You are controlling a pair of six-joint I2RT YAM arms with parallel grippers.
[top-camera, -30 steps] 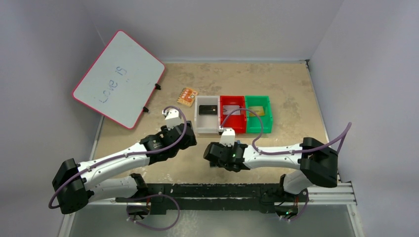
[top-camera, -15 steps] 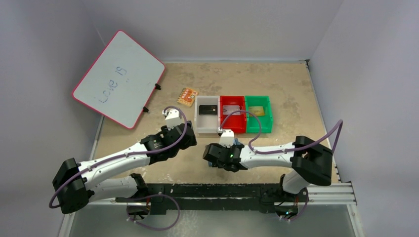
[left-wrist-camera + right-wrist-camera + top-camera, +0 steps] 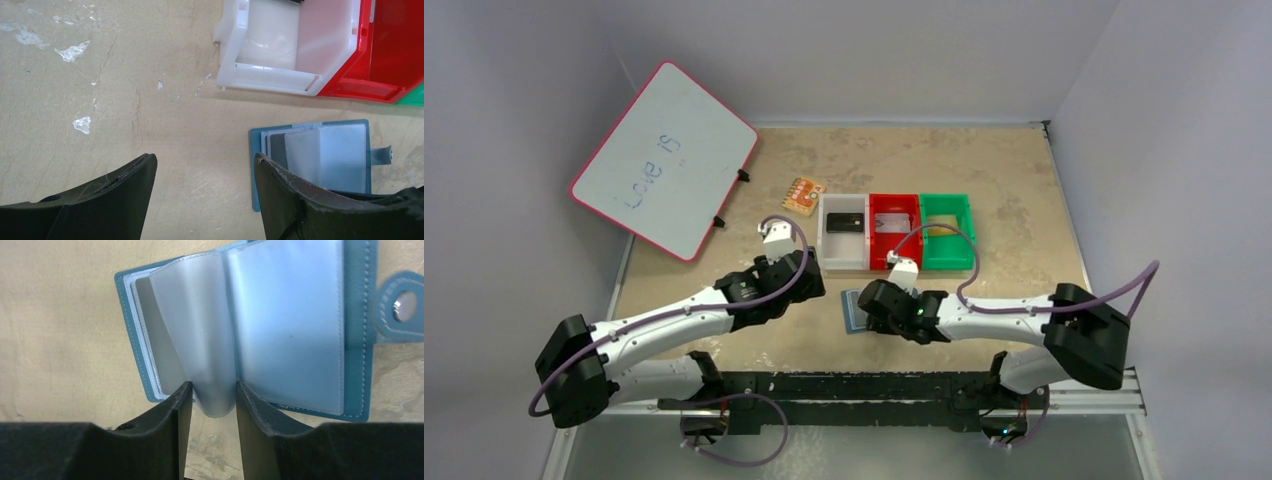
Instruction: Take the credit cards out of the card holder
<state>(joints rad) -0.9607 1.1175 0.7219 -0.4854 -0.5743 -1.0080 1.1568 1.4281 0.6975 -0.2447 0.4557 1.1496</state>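
The card holder (image 3: 852, 316) is a blue wallet lying open on the table in front of the bins, with its clear sleeves showing. My right gripper (image 3: 869, 305) is at its near edge. In the right wrist view the right gripper (image 3: 211, 390) is shut on one bulging clear sleeve of the card holder (image 3: 300, 340). A silver-grey card (image 3: 150, 345) sits in the left pocket. My left gripper (image 3: 205, 165) is open and empty, low over the table just left of the card holder (image 3: 340, 150). A black card (image 3: 844, 222) lies in the white bin.
The white bin (image 3: 843, 262), red bin (image 3: 894, 262) and green bin (image 3: 948, 262) stand in a row just behind the wallet. An orange patterned square (image 3: 804, 195) lies to their left. A whiteboard (image 3: 664, 160) leans at the back left.
My right gripper has shifted right and slightly back, and the open wallet now shows at its left side. My left gripper has edged a little toward the wallet.
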